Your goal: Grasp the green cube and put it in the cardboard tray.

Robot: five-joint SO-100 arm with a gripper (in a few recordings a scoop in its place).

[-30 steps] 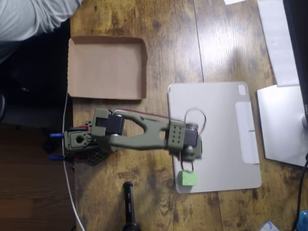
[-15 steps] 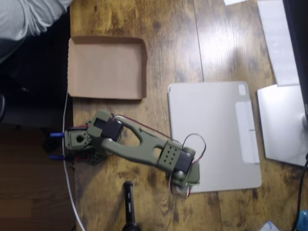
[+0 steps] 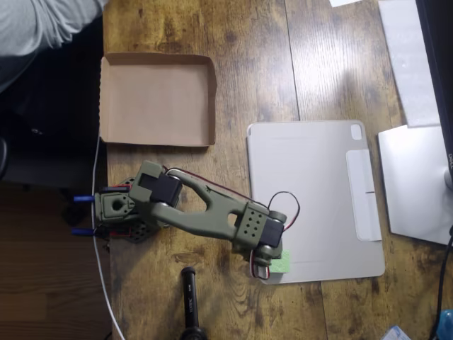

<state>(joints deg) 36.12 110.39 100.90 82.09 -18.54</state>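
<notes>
The green cube (image 3: pixel 281 262) sits on the near left corner of the grey tablet cover (image 3: pixel 318 191), which lies flat on the wooden bench (image 3: pixel 248 71). The arm reaches out from its base at the bench's left edge and hangs its claw (image 3: pixel 267 263) just left of the cube, touching it or nearly so, most likely to line up a grab. From straight above, the wrist hides the fingers, so I cannot tell whether the claw is spread or closed. Most of the cube peeks out to the right. The cardboard tray (image 3: pixel 157 138) waits at the bench's far left corner, well apart, with nothing in it.
</notes>
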